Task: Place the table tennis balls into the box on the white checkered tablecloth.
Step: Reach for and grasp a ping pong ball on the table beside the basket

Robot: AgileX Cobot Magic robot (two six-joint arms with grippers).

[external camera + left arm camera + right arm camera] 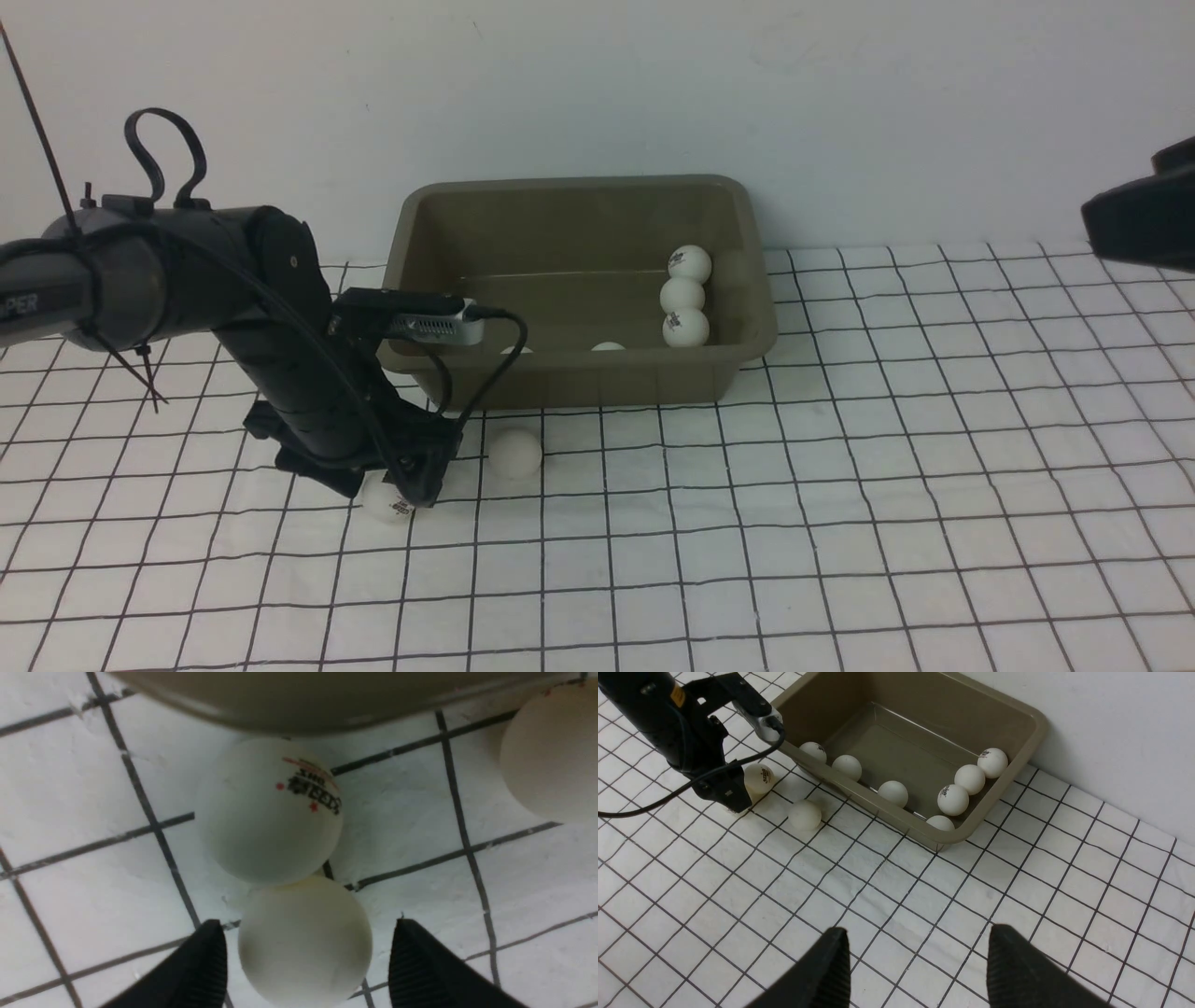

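The left arm (280, 373) reaches down to the cloth (840, 485) just off the box's (579, 383) front-left corner. The left jaws stand part-wide astride 1 ball (304, 945), with a finger (198, 970) on each side and a thin gap between, so nothing is gripped yet. That placing looks meant to take this ball alone. A logo ball (268, 809) touches it on the box side, though, and the pinch could nudge that one away. A 3rd ball (513, 453) lies apart to the right, near the box's front wall. The right jaws hang well away to the right above bare cloth, fairly wide and empty, likely kept clear of the left arm's work. Inside the box lie 7 balls (953, 799), 4 along the front wall and 3 in a row at the right end, probably where the walls stopped them. The box sits on the cloth close by the wall (840, 112), mouth up, its long axis running left to right across the front view, parallel to that wall. The 2 touching balls line up from the jaws toward the box; a ball itself has no long axis.
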